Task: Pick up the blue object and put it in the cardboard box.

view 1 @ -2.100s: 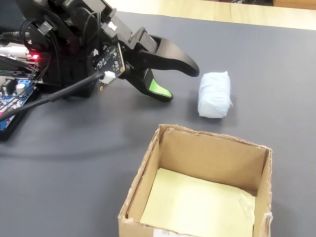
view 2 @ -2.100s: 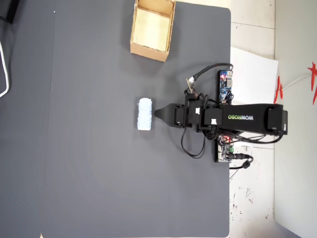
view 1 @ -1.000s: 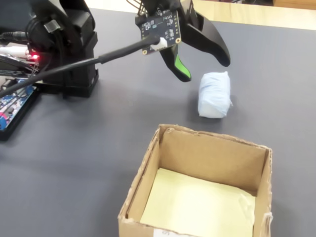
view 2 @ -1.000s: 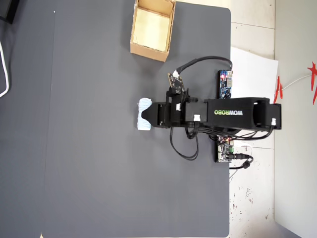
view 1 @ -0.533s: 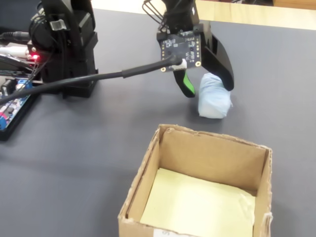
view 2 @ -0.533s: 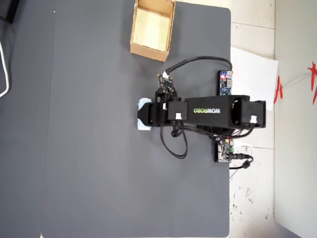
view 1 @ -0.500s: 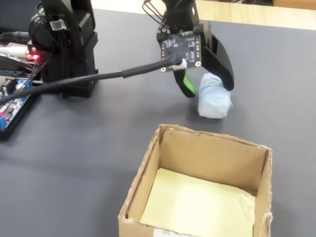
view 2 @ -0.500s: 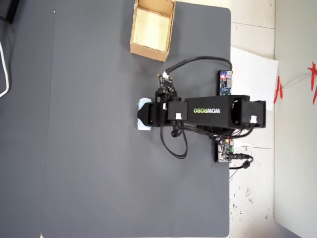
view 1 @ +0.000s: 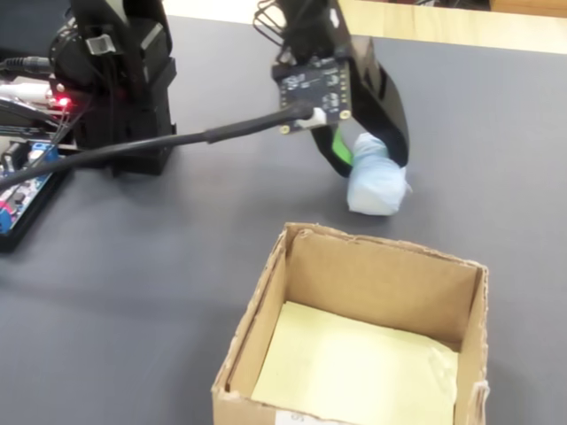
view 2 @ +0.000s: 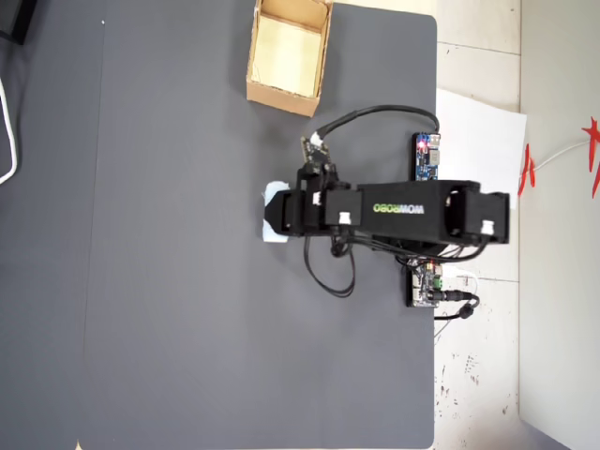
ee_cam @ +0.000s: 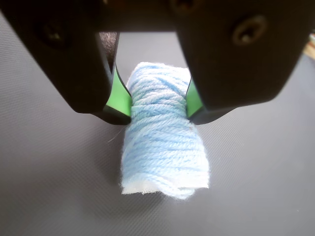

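The blue object (ee_cam: 165, 147) is a pale blue wound roll lying on the dark grey mat. In the wrist view my gripper (ee_cam: 157, 110) is shut on it, both green pads (ee_cam: 119, 93) pressing into its sides near the far end. The fixed view shows the gripper (view 1: 368, 164) reaching down over the blue object (view 1: 376, 188), just beyond the cardboard box (view 1: 381, 274). In the overhead view the gripper (view 2: 275, 214) covers most of the blue object (view 2: 273, 194). The cardboard box (view 2: 281, 97) stands open at the mat's top edge, its pale yellow inside holding nothing.
The arm's base (view 1: 115, 80) and a circuit board with cables (view 1: 27, 177) sit at the left of the fixed view. A black cable (view 1: 177, 142) hangs from the wrist. White paper (view 2: 483, 131) lies off the mat's right side in the overhead view.
The gripper came down over the roll and its jaws closed on it. The roll has shifted a little to the left and tilted in the fixed view.
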Action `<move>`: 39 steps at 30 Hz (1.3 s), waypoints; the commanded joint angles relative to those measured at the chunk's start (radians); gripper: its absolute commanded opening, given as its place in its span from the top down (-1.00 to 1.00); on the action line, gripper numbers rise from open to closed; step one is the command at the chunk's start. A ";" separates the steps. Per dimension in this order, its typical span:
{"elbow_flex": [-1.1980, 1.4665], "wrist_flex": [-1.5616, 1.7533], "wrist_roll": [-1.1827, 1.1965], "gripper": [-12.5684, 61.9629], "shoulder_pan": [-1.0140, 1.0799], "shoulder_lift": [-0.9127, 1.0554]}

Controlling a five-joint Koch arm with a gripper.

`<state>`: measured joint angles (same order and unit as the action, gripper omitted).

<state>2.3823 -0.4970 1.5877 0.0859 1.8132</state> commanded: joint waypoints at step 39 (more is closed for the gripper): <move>-0.227 0.468 -0.256 0.38 0.742 0.080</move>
<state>2.2473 -0.1135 1.3300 0.8207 1.8715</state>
